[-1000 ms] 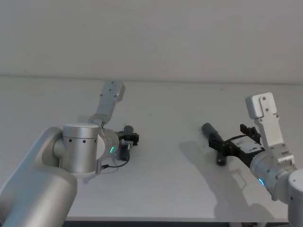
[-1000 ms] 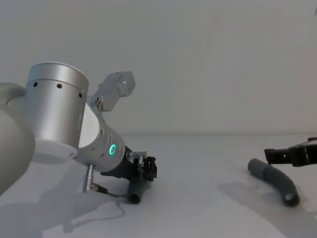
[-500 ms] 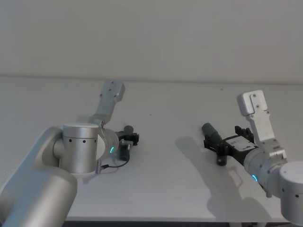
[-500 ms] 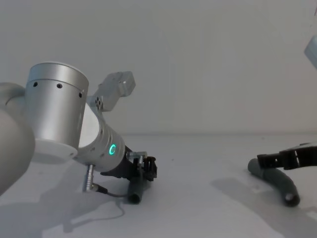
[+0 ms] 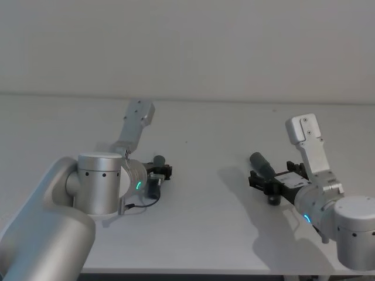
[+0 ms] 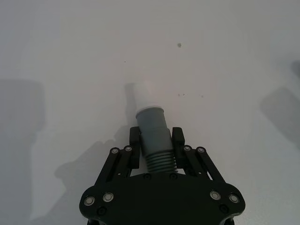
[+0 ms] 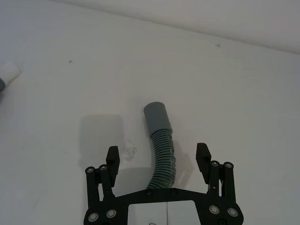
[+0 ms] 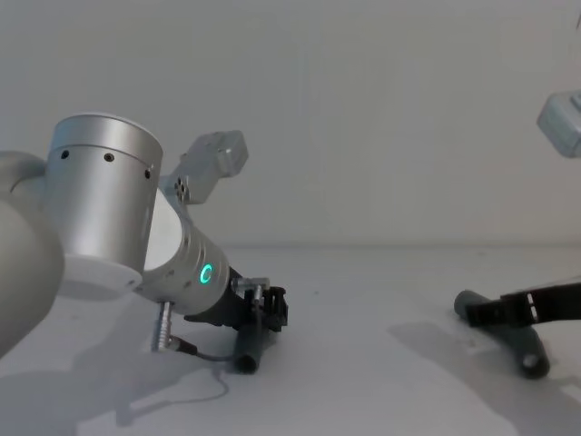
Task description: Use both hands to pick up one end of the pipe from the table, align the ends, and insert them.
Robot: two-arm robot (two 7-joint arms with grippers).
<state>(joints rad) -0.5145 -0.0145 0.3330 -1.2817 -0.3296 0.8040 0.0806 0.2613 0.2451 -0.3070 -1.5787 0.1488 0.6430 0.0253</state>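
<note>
The short pipe piece lies on the white table, its narrow cuff and white tip pointing away from the wrist. My left gripper is shut on its smooth cuff, low at the table's left. The long curved pipe piece lies at the right, with its wide socket end pointing away from the wrist. My right gripper is open and straddles it, one finger on each side, not touching.
The table's far edge meets a plain wall. Bare table surface separates the two pipe pieces. The short piece's white tip shows at the edge of the right wrist view.
My right gripper has moved left and down over the long pipe piece, and its open fingers now straddle it. The left gripper and the short piece have not moved.
</note>
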